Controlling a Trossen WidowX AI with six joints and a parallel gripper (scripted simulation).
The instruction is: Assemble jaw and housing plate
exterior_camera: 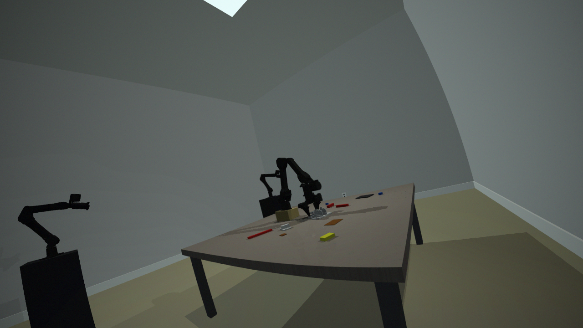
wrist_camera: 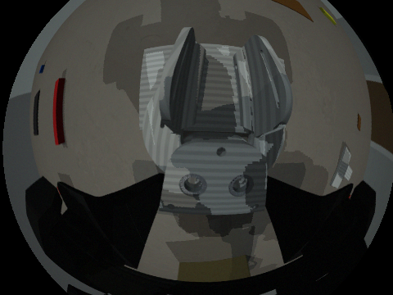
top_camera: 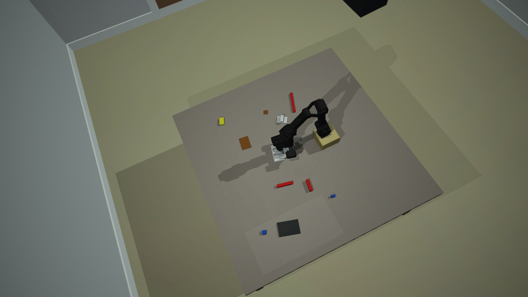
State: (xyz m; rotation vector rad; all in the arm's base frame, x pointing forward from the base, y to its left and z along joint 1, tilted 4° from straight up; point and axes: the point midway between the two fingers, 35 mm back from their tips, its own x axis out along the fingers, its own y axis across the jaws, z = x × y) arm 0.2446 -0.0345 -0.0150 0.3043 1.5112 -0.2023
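Note:
My gripper (top_camera: 286, 150) (exterior_camera: 313, 212) (wrist_camera: 214, 180) is shut on the grey housing plate (wrist_camera: 219, 198), with one finger at each side edge. The plate is over the near end of the grey base (wrist_camera: 151, 61) (top_camera: 278, 157). Two ringed holes in the plate face up, and something light shows inside each; whether the stubs pass through is unclear. The left jaw (wrist_camera: 180, 86) and right jaw (wrist_camera: 272, 86) stand up from the base beyond the plate, apart at their far ends. The plate hides the pins and gear teeth. I cannot tell whether it lies level.
A white part (top_camera: 281, 119) (wrist_camera: 341, 168), a red bar (top_camera: 292, 102) and a small brown block (top_camera: 265, 111) lie to one side. A brown slab (top_camera: 245, 143) and yellow block (top_camera: 221, 121) lie beyond. Other red bars (top_camera: 284, 184) (top_camera: 309, 185) and a dark slab (top_camera: 288, 228) lie opposite.

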